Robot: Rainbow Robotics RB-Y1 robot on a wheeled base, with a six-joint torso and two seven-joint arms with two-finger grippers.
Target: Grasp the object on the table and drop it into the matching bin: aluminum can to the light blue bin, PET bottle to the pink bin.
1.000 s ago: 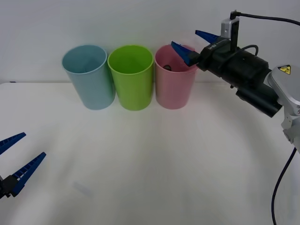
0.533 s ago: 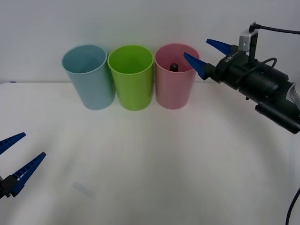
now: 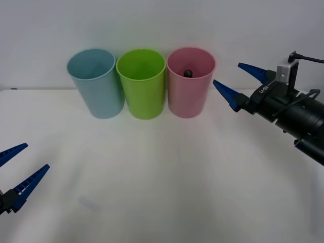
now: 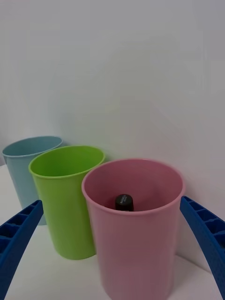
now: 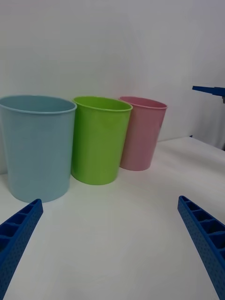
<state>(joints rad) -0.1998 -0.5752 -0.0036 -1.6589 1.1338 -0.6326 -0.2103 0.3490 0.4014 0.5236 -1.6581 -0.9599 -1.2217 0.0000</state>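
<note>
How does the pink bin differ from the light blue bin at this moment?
The tall round pink plastic bin stands at the right end of the row, beside the open right gripper; the tall round light blue plastic bin stands at the left end. The pink bin holds the small bottle with a black cap; nothing shows inside the light blue bin. Both are upright, tapered like cups, alike in size, on the white table.

You are looking at a test room, like a robot lab. It has a plain white table and a bare white wall right behind it. Three plastic bins stand in a neat row by that wall: light blue, green, pink. Nothing here looks homey.
</note>
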